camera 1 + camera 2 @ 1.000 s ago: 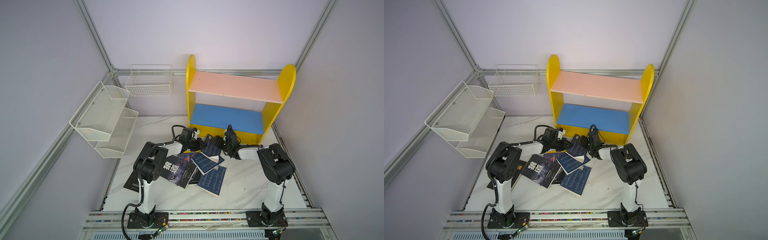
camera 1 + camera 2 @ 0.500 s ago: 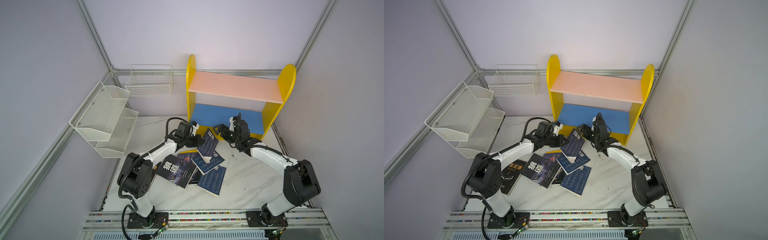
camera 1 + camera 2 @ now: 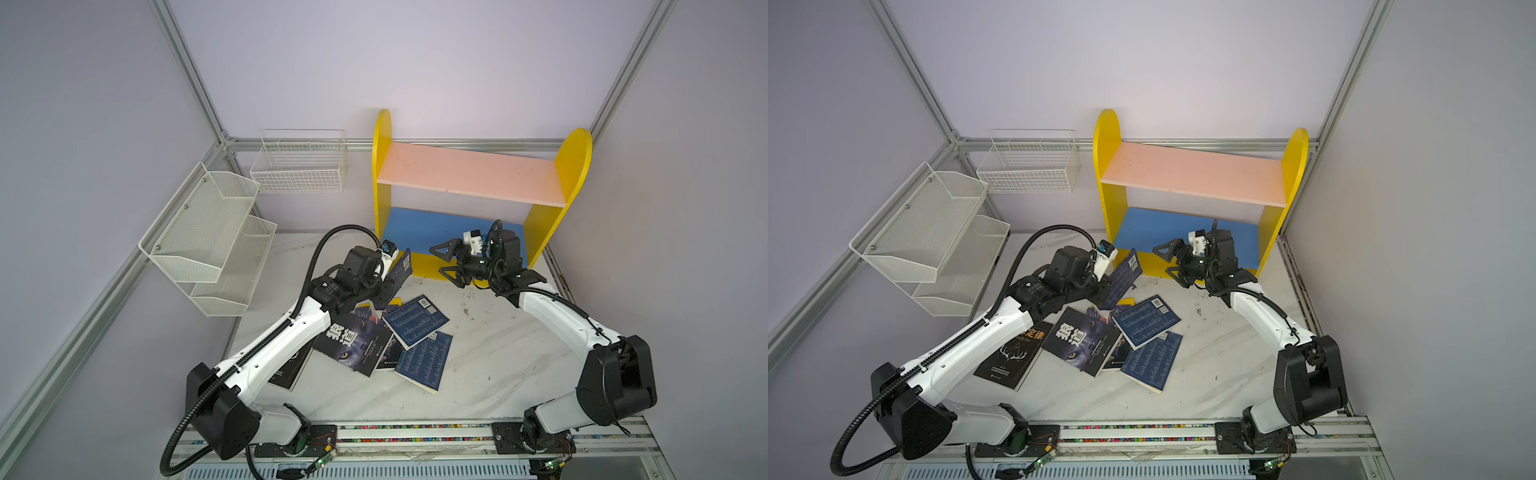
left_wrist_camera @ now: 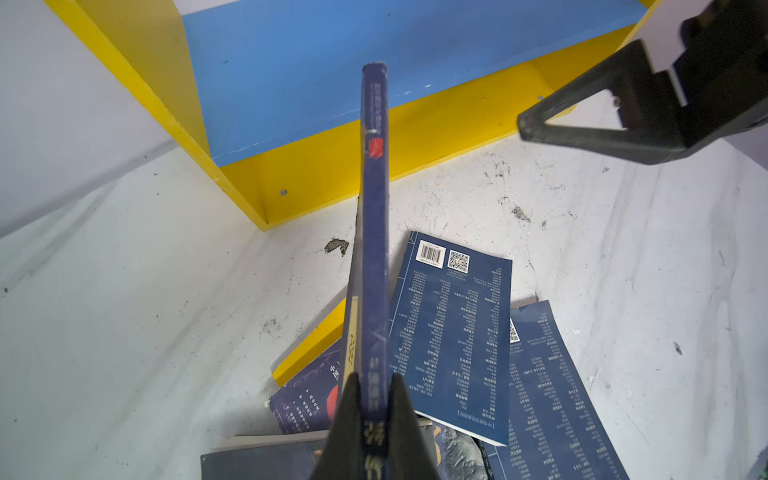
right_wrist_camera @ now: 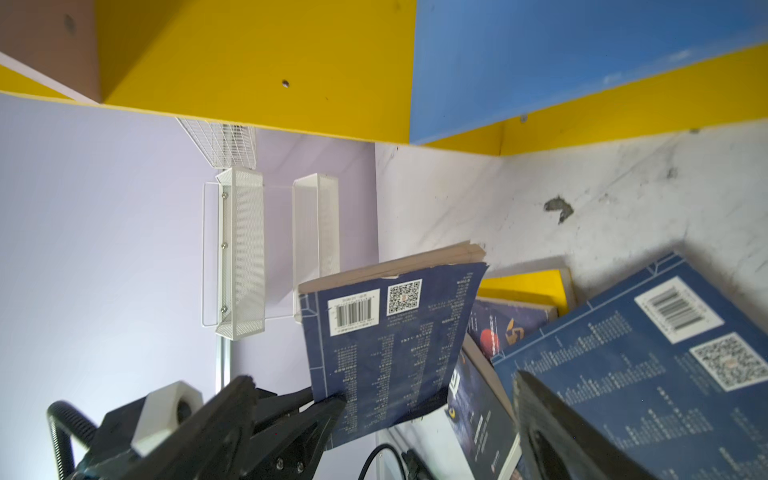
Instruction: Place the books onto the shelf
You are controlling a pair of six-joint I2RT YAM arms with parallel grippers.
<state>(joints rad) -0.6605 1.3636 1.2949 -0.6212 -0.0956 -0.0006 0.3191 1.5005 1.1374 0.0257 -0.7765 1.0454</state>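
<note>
My left gripper is shut on the spine end of a navy blue book. It holds the book tilted on edge above the pile, just in front of the shelf's left yellow panel. The shelf has a bare pink upper board and a bare blue lower board. My right gripper is open and holds nothing, in front of the lower board and to the right of the held book. Several more books lie overlapping on the table, among them a black one.
A white mesh tiered rack and a white wire basket hang on the walls at the left. A further black book lies partly under my left arm. The marble table shows bare on the right.
My left gripper has lifted the navy book off the pile and toward the shelf. The right gripper has opened wide and risen away from the book to the front of the lower board.
</note>
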